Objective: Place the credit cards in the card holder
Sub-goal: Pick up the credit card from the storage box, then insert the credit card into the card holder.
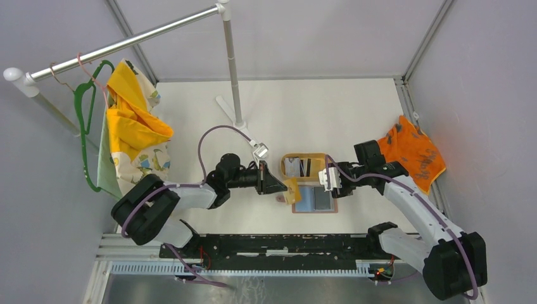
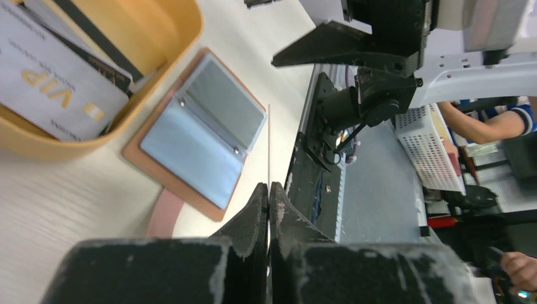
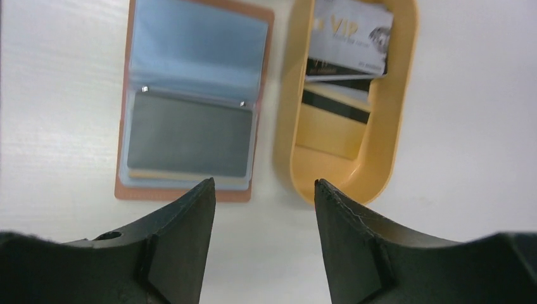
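White counter (image 1: pixel 266 120), holder (image 1: pixel 315 199) lying open at centre, tray (image 3: pixel 288 152) just beyond its far edge with cards (image 3: pixel 351 35) inside. Now the left hand (image 2: pixel 268 196) is pinching a gold card (image 1: pixel 292 190) beside the holder, while the right hand (image 3: pixel 265 183) hovers spread above holder and tray, gripping nothing.

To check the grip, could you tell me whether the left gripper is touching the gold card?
Touching. The left wrist view shows the left gripper shut on the gold card, seen edge-on as a thin line between its fingertips.
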You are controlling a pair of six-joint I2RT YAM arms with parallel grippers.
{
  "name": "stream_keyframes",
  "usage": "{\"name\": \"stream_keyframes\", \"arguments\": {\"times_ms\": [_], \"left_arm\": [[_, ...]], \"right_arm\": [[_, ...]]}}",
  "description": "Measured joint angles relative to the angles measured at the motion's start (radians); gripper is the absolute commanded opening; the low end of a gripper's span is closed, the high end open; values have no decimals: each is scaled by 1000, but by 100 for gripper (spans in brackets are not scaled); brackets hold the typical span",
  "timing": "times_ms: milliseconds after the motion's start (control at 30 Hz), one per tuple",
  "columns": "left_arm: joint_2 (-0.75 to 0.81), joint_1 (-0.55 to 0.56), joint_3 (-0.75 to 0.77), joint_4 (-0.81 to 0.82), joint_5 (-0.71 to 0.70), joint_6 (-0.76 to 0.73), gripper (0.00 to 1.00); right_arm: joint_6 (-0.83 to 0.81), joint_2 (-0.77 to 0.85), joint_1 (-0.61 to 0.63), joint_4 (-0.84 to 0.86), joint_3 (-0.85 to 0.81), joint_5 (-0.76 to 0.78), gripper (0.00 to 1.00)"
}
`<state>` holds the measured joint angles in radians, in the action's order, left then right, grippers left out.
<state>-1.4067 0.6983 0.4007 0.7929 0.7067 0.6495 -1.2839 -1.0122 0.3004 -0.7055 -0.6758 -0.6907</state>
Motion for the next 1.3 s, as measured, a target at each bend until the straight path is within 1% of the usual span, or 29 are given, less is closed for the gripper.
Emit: {"name": "stream_keyframes", "arguments": {"times_ms": [167, 200, 400, 633, 800, 967, 1300], "left_arm": [[-103, 5, -53, 167, 7, 117, 2], [-127, 5, -68, 215, 8, 147, 2], [-194, 18, -112, 332, -9, 229, 2], [-259, 60, -124, 371, -118, 297, 2], [-299, 90, -133, 408, -193, 336, 2], [-347, 106, -135, 470, -235, 372, 2], [-441, 114, -144, 582, -269, 423, 2]], "right_arm": [[-105, -51, -6, -27, 18, 132, 47], [-119, -72, -8, -29, 18, 159, 46], [-182, -183, -9, -29, 32, 259, 46], [-205, -264, 0, 2, 37, 323, 48], [-197, -293, 48, 41, 44, 337, 48], [-184, -302, 102, 70, 42, 337, 49], [-154, -312, 200, 105, 40, 311, 49]]}}
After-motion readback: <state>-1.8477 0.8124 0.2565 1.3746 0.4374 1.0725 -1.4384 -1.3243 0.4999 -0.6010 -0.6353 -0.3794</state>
